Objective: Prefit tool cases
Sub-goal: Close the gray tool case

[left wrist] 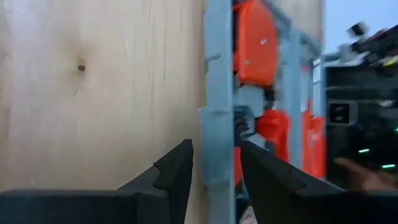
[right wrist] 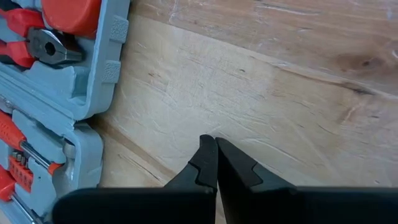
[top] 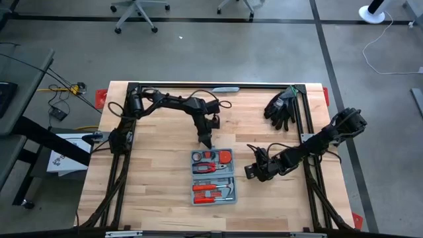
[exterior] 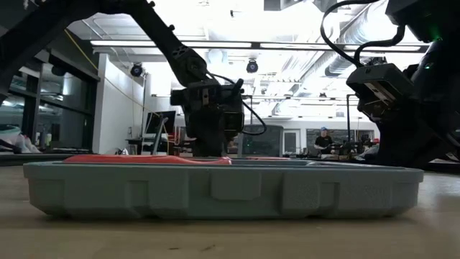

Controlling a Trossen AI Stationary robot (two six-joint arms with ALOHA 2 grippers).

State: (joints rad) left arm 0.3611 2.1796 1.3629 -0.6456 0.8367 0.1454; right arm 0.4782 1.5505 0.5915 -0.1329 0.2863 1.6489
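Straddling the tool case (left wrist: 219,124) rim, the left tool (left wrist: 216,165) stands part open.

The tool case (top: 213,176) lies open and flat on the wooden table, just below the middle of the overhead frame. It is grey-blue plastic, two hinged halves one above the other, both facing up. Red-handled tools sit in its moulded slots. From table height its long side wall fills the lower frame.
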